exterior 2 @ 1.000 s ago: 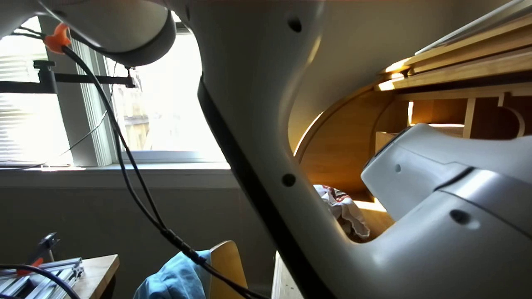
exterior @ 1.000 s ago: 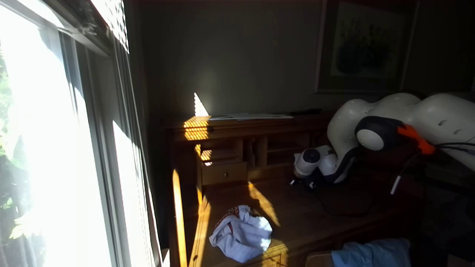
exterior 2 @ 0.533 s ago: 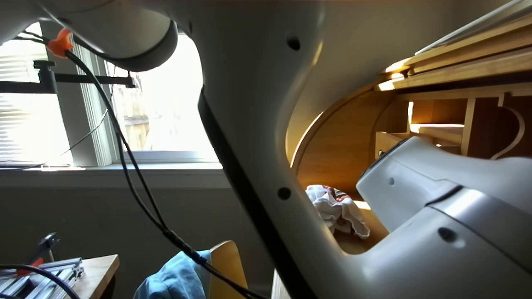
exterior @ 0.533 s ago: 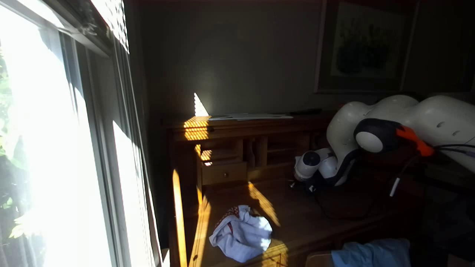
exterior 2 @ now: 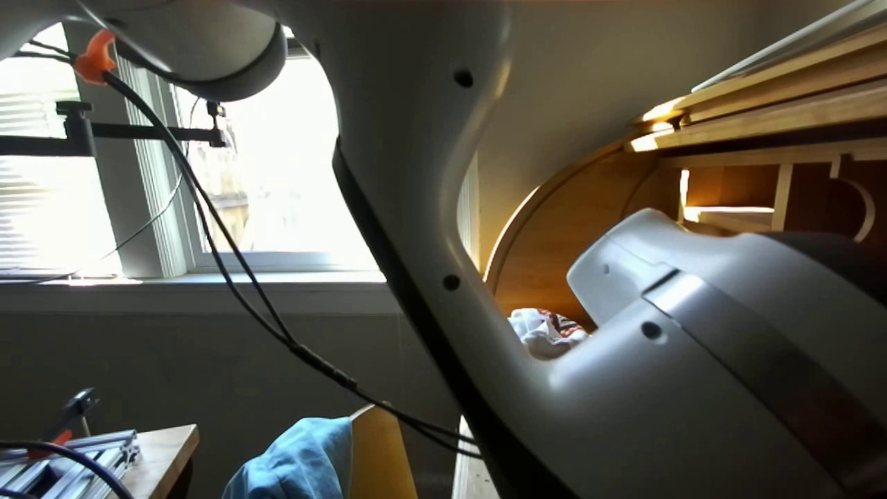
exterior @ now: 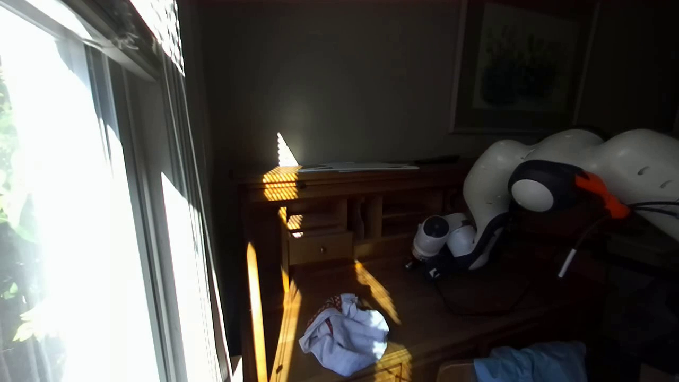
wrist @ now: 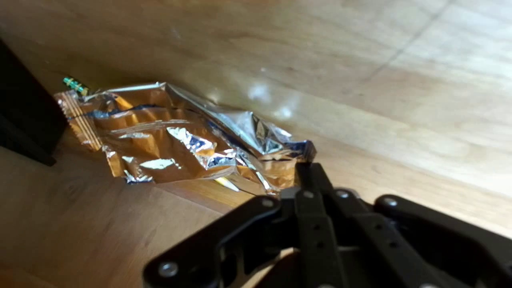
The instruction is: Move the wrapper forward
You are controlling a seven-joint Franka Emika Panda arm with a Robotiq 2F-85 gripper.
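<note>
Wrist view: the wrapper (wrist: 170,140) is lying creased on the counter (wrist: 420,128), its copper foil throwing back light. A green banded stub (wrist: 75,85) is sticking out by its left end, and a pale pointed tip (wrist: 227,184) is showing from under its lower edge. The gripper (wrist: 313,170) is standing at the wrapper's right end, its jaws sitting narrow, tips together; whether they are pinching the foil, I cannot tell. In an exterior view a white cloth (exterior: 346,337) is lying bunched on the counter, apart from the arm (exterior: 488,180), with a drawer (exterior: 321,248) standing behind it. In an exterior view the arm is hiding part of that cloth, and a window (exterior 2: 291,187) is glowing behind. In both exterior views a blue cloth (exterior 2: 298,457) is hanging over a chair (exterior 2: 382,454).
</note>
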